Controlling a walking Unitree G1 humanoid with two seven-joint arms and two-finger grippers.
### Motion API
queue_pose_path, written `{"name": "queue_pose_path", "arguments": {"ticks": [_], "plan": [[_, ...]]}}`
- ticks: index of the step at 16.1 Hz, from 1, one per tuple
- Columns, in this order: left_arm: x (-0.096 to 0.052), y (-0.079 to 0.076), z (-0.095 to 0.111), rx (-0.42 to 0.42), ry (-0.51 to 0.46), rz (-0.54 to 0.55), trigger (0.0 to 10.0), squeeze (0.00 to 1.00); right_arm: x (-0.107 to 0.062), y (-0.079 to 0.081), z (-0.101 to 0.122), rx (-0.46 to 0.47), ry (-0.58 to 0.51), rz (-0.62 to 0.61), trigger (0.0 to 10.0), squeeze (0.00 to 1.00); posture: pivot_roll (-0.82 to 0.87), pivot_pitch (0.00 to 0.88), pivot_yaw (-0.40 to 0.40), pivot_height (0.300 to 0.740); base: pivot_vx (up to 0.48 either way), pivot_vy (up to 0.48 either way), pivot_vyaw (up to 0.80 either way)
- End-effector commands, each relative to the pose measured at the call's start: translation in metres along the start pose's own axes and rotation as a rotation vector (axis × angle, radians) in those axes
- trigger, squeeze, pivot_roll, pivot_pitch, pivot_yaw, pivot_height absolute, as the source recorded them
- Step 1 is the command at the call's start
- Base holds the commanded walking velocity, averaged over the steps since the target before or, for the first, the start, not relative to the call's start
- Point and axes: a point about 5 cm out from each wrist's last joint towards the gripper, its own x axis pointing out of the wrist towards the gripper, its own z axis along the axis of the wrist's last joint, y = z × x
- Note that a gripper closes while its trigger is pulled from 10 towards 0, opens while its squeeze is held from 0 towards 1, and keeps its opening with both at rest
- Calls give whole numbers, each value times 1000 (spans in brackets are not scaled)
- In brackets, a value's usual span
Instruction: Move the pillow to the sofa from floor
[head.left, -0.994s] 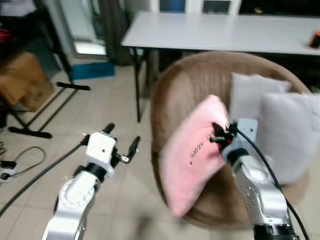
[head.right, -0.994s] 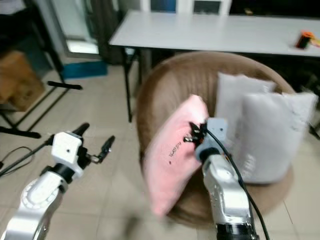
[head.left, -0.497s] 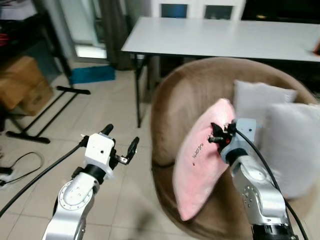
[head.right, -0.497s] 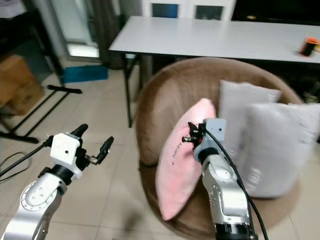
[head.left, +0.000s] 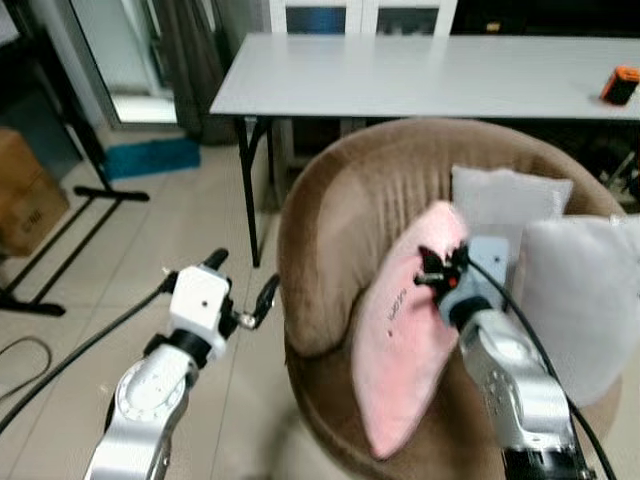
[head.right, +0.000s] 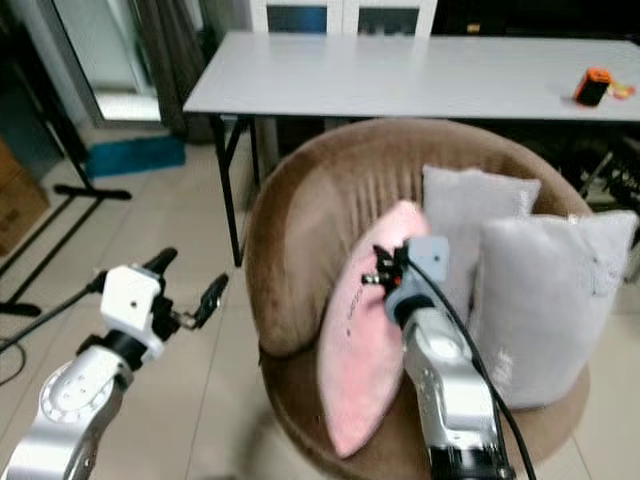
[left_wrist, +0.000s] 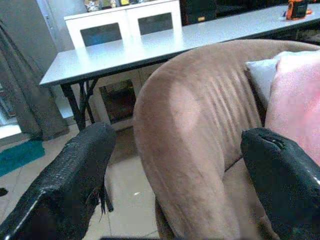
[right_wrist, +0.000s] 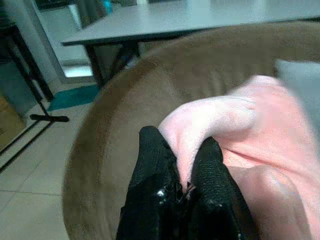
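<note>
Over the sofa (head.left: 340, 210), right gripper (right_wrist: 181, 165) pinches one pink pillow (head.left: 405, 340) beside two grey cushions (head.right: 530, 290); left gripper (head.left: 243, 290) spread

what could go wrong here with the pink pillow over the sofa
1. The right gripper pinches only a fold at the pink pillow's upper edge, so the fabric might slip out early.
2. The pillow hangs over the front part of the brown sofa seat; released here, it may tip forward onto the floor.
3. Pushing further back could knock the two grey pillows leaning against the backrest.
</note>
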Motion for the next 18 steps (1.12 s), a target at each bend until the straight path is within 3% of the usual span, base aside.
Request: {"name": "queue_pose_path", "arguments": {"ticks": [1,5,10,13,15,18], "plan": [[-2,1,-1,-6,10,-14,10000,0,4,13,12,-11,-57,61,10000,0,16,0,0,740,0,0,0],[-10,-1,-6,23,60,-90,10000,0,19,13,19,-39,-61,46,10000,0,30,0,-14,740,0,0,0],[-21,-7,-9,39,102,-185,10000,0,52,9,38,-107,-70,-13,10000,0,38,0,-26,740,0,0,0],[-27,-10,-8,42,112,-192,10000,0,82,0,56,-176,-75,-164,10000,0,47,13,-39,740,0,0,0],[-30,-11,-8,40,120,-195,10000,0,93,10,61,-213,-96,-149,10000,0,52,32,-42,740,0,0,0],[-35,-17,-7,42,130,-204,10000,0,104,37,44,-476,-77,-149,10000,0,78,74,-58,740,0,0,0]]}}
